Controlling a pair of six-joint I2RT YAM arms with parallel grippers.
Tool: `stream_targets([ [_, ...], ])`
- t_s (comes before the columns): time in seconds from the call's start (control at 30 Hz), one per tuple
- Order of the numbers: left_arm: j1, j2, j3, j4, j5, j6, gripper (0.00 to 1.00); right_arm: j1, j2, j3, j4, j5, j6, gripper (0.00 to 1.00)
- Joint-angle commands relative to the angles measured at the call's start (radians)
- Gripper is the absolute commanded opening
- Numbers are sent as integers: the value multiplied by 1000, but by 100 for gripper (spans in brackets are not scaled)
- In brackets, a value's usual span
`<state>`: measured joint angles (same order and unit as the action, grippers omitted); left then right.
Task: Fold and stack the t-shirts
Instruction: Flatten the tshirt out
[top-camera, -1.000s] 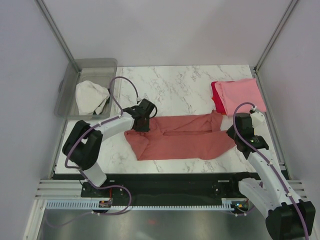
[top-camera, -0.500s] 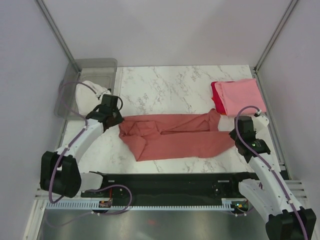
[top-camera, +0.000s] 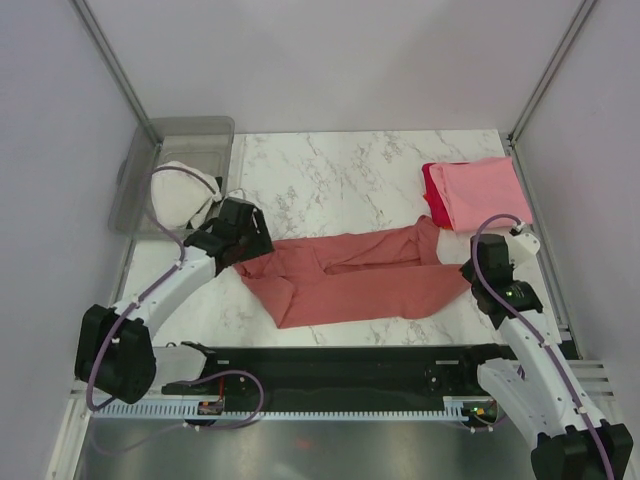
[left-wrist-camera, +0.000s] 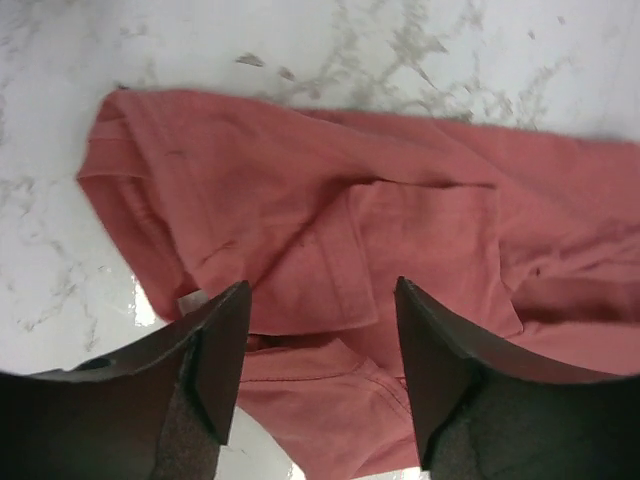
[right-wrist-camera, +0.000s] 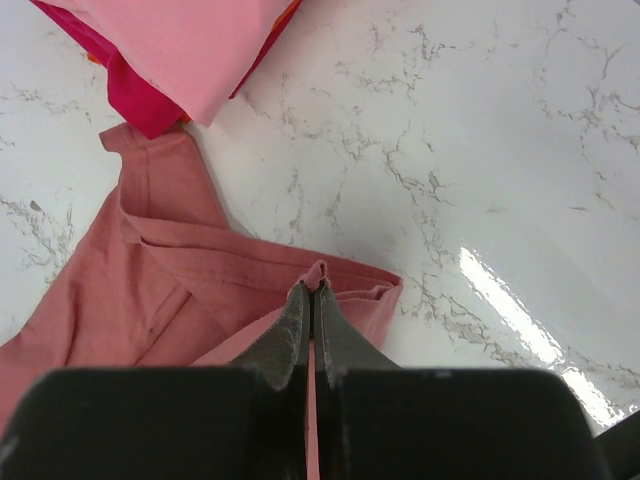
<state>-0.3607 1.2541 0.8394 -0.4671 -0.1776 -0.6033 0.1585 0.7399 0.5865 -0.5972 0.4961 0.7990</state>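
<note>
The dusty salmon-red t-shirt (top-camera: 360, 277) lies crumpled in a long band across the marble table (top-camera: 340, 170). My left gripper (top-camera: 243, 243) is open above its left end, with rumpled cloth (left-wrist-camera: 330, 250) between and below the fingers. My right gripper (top-camera: 478, 277) is shut on a pinched fold of the salmon shirt's right edge (right-wrist-camera: 316, 272). The light pink t-shirt (top-camera: 482, 191) lies folded on the bright red t-shirt (top-camera: 431, 193) at the back right; both also show in the right wrist view, pink (right-wrist-camera: 190, 40) over red (right-wrist-camera: 130, 95).
A clear plastic bin (top-camera: 195, 135) at the back left holds a white cloth (top-camera: 180, 195). Metal frame posts rise at both back corners. A black rail with cables runs along the table's near edge (top-camera: 330, 355).
My left arm swung out to the left, then came back right over the shirt's left end. The shirt's left end has shifted and stretched leftward. My right gripper keeps its hold.
</note>
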Motion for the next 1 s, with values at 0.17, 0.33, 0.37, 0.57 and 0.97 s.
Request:
stream_targets([
  [0.17, -116, 212, 137, 25, 0, 109, 69, -5, 29, 1, 45, -30, -30, 0],
  [0.33, -116, 353, 204, -5, -78, 129, 70, -5, 27, -1, 51, -33, -40, 0],
  [0.37, -116, 382, 220, -8, -85, 134, 69, -5, 29, 1, 51, -31, -41, 0],
  [0.57, -116, 442, 245, -13, -60, 139, 42, -4, 33, 1, 54, -30, -46, 0],
  [0.97, -116, 352, 216, -27, -57, 128, 2, -4, 61, -11, 79, -48, -50, 0],
])
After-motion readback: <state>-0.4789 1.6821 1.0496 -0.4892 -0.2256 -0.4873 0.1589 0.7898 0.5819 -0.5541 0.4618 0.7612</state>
